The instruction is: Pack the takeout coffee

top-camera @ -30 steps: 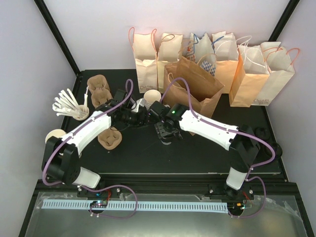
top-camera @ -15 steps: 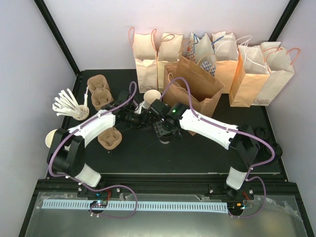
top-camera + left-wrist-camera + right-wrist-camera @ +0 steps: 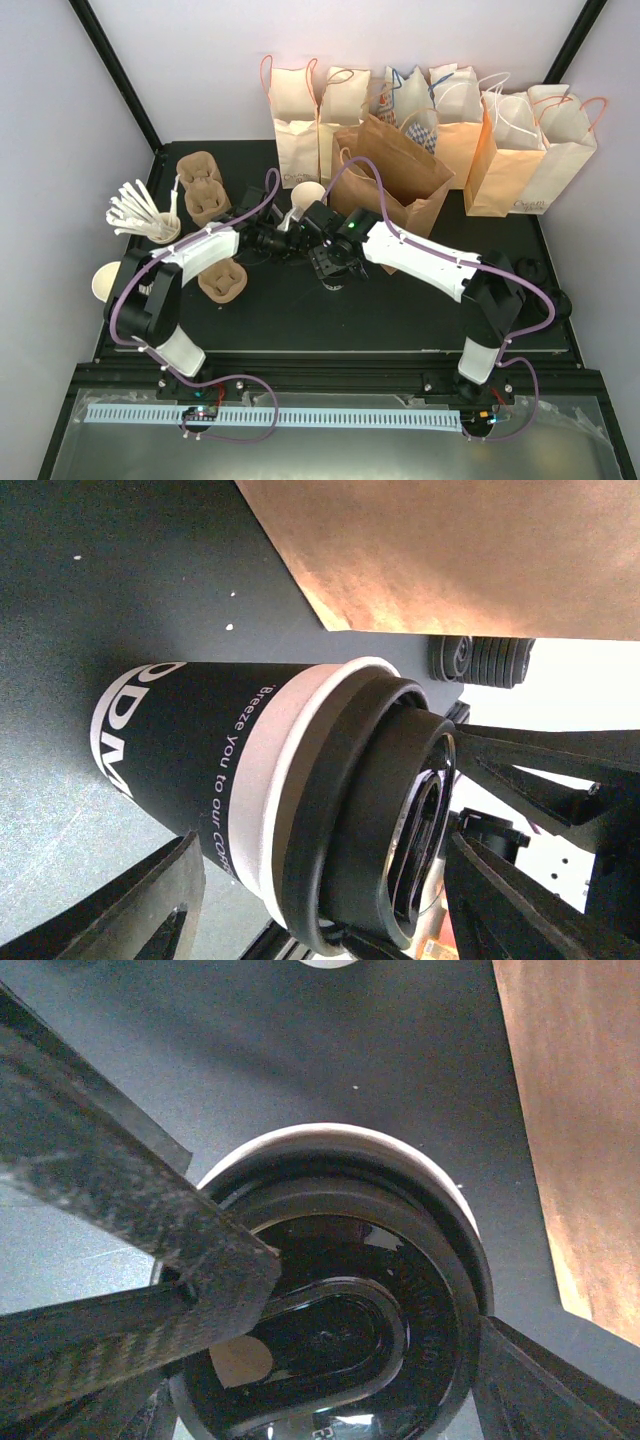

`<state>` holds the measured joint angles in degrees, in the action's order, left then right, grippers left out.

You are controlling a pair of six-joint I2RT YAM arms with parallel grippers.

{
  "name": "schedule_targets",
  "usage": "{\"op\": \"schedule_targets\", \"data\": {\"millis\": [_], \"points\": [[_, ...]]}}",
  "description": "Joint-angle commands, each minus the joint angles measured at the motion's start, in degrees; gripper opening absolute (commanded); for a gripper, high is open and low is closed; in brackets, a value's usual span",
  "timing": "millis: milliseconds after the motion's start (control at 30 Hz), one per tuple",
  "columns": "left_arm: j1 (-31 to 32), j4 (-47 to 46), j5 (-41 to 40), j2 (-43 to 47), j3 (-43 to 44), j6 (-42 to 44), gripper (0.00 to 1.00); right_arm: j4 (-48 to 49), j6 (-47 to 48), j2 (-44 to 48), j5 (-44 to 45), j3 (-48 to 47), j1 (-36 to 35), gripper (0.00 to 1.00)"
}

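- Takeout coffee (image 3: pixel 210 770), left wrist view: it stands on the black table (image 3: pixel 60 580), just beside the brown paper bag (image 3: pixel 450 550). It has a dark printed wall and a white band under its black lid (image 3: pixel 400 820). The left gripper (image 3: pixel 322 842) has its fingers spread wide and holds nothing; the cup sits just past their tips. A short stack of lids (image 3: pixel 480 660) lies beyond.
- Right wrist view: looking straight down on the lid, the right gripper (image 3: pixel 378 1300) clamps it at a wide spread, one finger on each side of the rim. The bag's edge is at the right.
- Top view: the two grippers are close together at mid-table, in front of the brown bag. The right gripper hides the cup.
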<state>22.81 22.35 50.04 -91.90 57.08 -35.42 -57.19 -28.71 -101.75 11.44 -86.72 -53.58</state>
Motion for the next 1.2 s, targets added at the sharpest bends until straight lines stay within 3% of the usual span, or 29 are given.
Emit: {"op": "schedule_targets", "data": {"millis": [0,300,700,867,1167], "points": [[-0.2,-4.6,3.8,-1.1,-0.4,-2.4,0.69,3.0,1.0,-1.3,-0.4,0.4,0.3,0.77],[-0.6,-7.5,5.9,-2.5,-1.5,-4.2,0.63,4.7,2.4,-2.1,-2.1,1.1,0.3,0.77],[-1.9,-8.4,7.1,-2.8,-2.5,-4.1,0.66,5.3,2.4,-3.4,-0.5,2.9,0.3,0.77],[-2.3,-6.2,6.2,-2.9,-2.5,-2.2,0.56,5.9,2.3,-2.8,-1.3,5.3,0.3,0.77],[-3.0,-3.5,4.4,-2.8,-2.1,0.5,0.60,5.9,1.6,-1.3,-0.8,8.5,0.3,0.77]]}}
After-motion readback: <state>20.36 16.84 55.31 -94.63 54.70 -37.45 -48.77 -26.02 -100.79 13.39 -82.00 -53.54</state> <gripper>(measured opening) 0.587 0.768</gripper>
